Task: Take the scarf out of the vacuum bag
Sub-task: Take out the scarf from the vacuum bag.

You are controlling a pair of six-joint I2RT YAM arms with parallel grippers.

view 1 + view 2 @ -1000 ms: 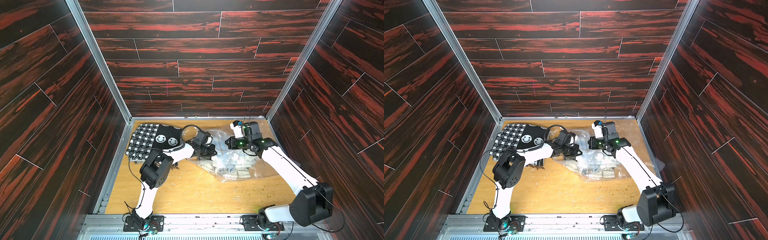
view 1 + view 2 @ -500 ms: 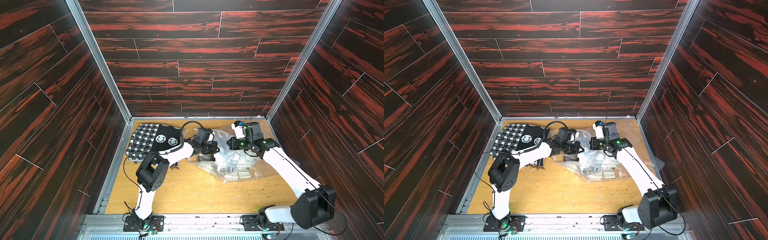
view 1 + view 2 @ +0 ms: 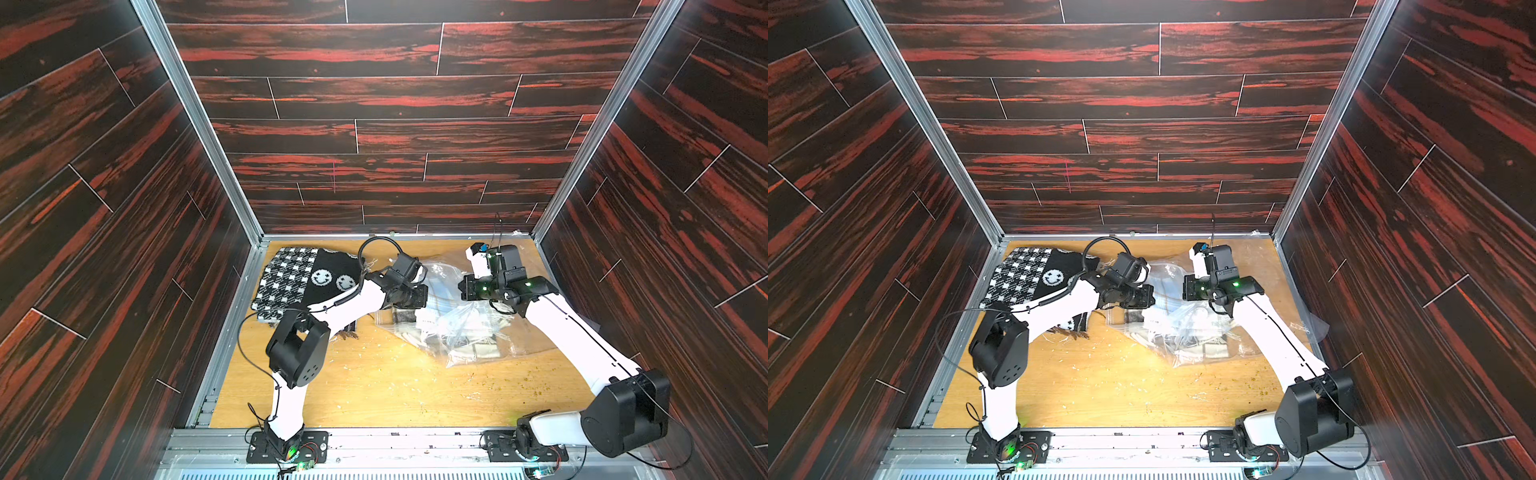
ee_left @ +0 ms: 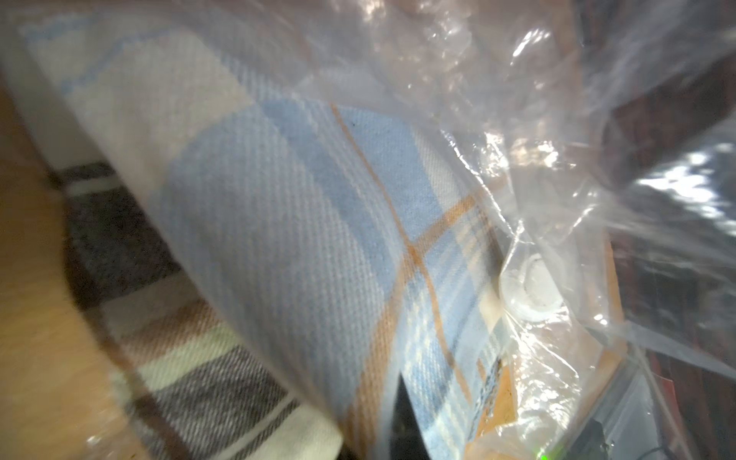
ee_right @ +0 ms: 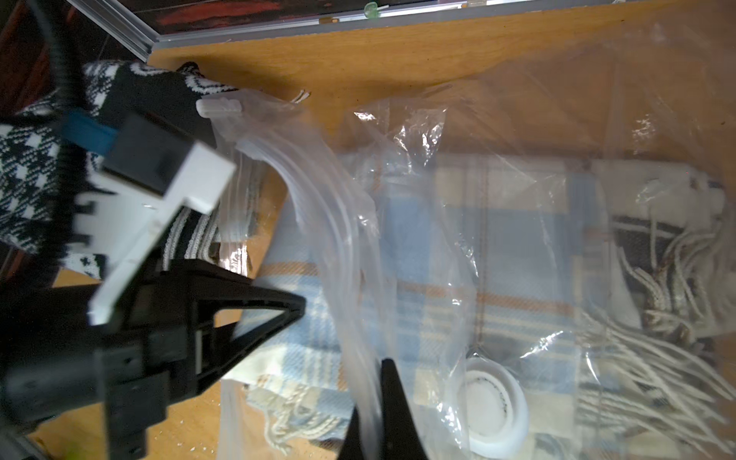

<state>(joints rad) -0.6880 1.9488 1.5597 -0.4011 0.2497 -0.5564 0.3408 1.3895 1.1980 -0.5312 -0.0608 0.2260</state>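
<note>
Scarf (image 5: 458,239) is still kept inside the vacuum bag (image 3: 478,332) on the table (image 3: 374,386), but its blue fold is now lifted slightly by the clamped left gripper (image 3: 424,297) while the bag's zip edge (image 5: 318,191) is pinched by the right gripper (image 5: 374,394), so removal is judged just begun.

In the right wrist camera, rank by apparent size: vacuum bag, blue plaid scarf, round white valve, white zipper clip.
Largest: vacuum bag.
Then blue plaid scarf.
Then round white valve.
Smallest: white zipper clip, though it lies farther from the camera.
</note>
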